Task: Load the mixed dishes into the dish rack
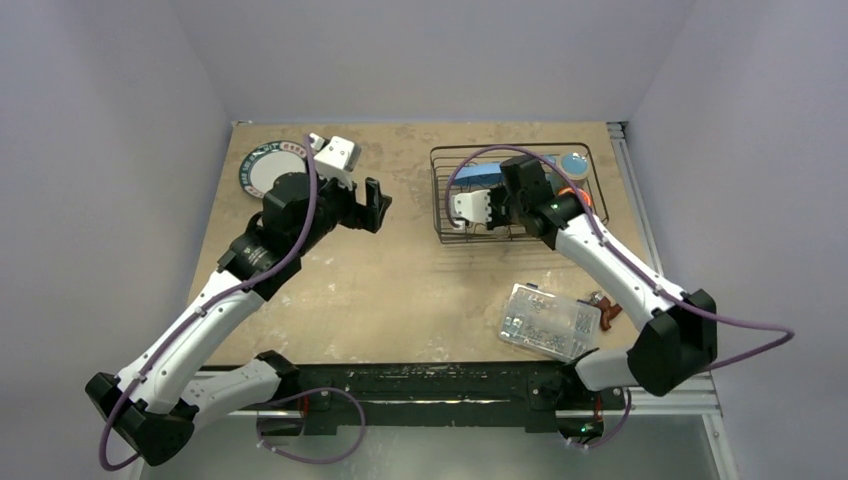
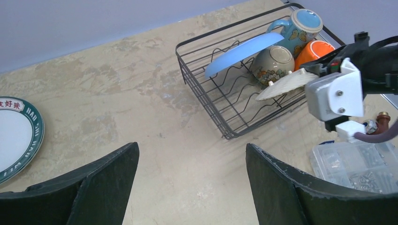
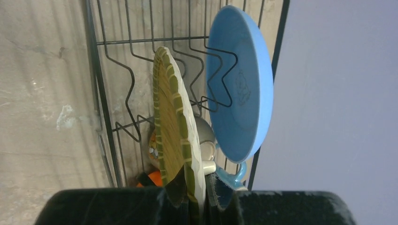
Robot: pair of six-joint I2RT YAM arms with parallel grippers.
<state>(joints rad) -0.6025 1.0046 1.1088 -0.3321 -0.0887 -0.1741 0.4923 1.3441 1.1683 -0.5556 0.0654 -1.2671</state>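
While right end effector pinches yellow dark-rimmed plate by rim at dish rack, plate seems stiff, slippery, breakable; left end effector gapes empty.

The right tool pinches the yellow plate beside the blue plate.

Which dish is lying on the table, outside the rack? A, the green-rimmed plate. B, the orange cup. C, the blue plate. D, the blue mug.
A: the green-rimmed plate lies flat on the table at the far left, well apart from the rack, which holds the other three.
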